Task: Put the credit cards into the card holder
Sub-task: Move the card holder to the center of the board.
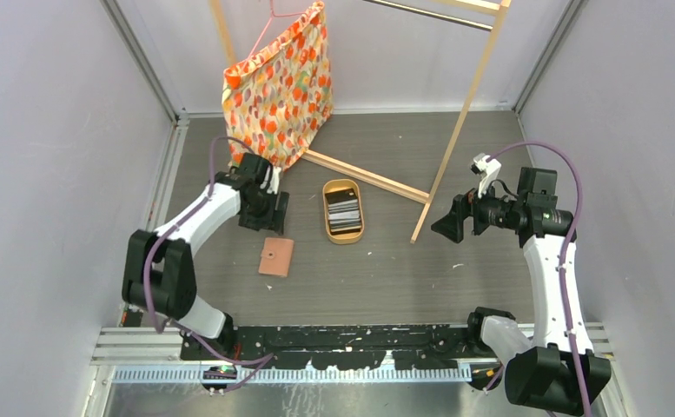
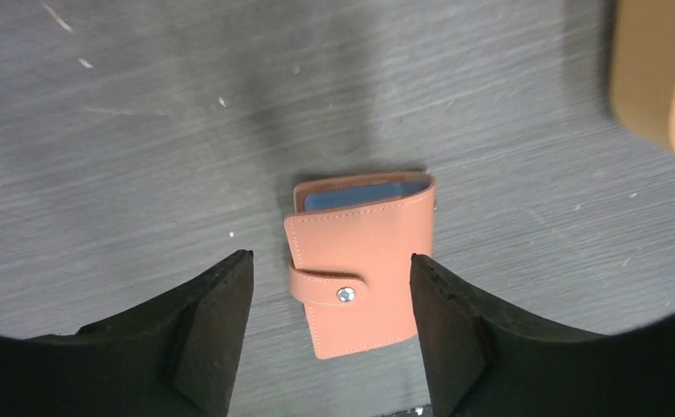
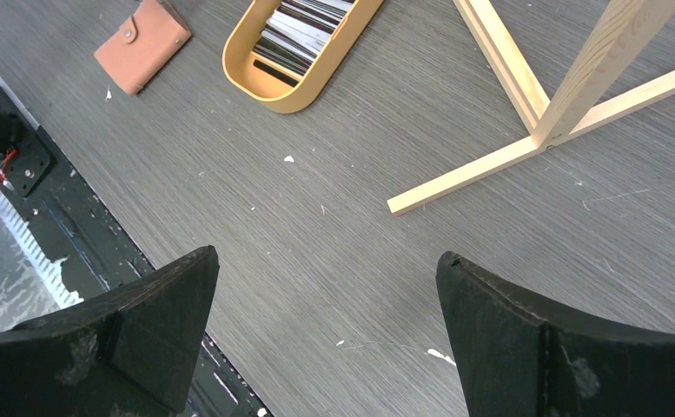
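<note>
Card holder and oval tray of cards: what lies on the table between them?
Nothing: only bare grey table separates the card holder and the tray, clearest in the top external view.

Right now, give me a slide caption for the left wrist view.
Left end effector, open, poised over the closed salmon wallet on the grey table; tray at upper right.

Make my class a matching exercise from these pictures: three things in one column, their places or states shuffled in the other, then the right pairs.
Things:
1. card holder
2. credit cards
3. patterned cloth

Places or states:
A. hanging at the back
B. lying snapped shut on the table
C. stacked in the oval tray

Pairs: 1-B, 2-C, 3-A
</note>
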`<move>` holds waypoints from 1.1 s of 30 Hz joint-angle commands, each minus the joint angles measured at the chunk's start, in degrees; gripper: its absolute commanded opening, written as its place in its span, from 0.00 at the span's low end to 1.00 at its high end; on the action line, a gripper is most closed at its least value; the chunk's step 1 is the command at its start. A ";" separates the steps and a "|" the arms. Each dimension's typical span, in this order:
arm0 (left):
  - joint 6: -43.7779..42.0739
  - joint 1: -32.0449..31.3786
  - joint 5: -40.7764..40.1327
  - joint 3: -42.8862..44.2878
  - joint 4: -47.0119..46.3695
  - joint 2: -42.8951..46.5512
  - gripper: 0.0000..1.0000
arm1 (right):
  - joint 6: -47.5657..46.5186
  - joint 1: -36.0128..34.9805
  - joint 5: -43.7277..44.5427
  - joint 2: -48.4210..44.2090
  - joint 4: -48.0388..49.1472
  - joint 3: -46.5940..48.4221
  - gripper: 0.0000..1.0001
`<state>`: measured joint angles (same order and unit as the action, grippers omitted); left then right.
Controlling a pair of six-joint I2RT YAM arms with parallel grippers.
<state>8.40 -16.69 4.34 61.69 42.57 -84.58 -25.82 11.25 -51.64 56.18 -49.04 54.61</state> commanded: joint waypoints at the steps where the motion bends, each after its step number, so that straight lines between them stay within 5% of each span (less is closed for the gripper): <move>1: 2.06 0.43 2.70 1.38 4.78 -3.61 0.65 | -0.78 -0.90 1.04 -1.58 1.71 -0.04 1.00; 7: 7.54 2.07 1.40 1.35 4.83 -7.08 0.64 | -0.75 -1.83 1.48 -1.60 1.49 0.21 1.00; 15: 6.44 8.14 17.62 1.72 3.65 -12.50 0.51 | -0.89 -2.75 2.50 -1.88 1.16 0.32 1.00; 19: 7.31 8.18 19.39 0.76 3.52 -13.28 0.49 | -1.14 -2.98 2.54 -2.16 0.92 0.40 1.00; 24: 9.46 8.18 23.25 -0.77 2.41 -13.18 0.19 | -1.32 -3.29 2.51 -2.39 0.68 0.56 1.00; 33: 13.72 4.08 24.22 -5.50 -0.66 -8.52 0.04 | -1.50 -3.75 1.73 -2.39 0.30 0.59 1.00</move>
<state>19.81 -10.09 27.20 57.32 43.44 -96.73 -26.50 8.01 -49.10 54.83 -48.95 54.61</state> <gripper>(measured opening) 0.040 0.997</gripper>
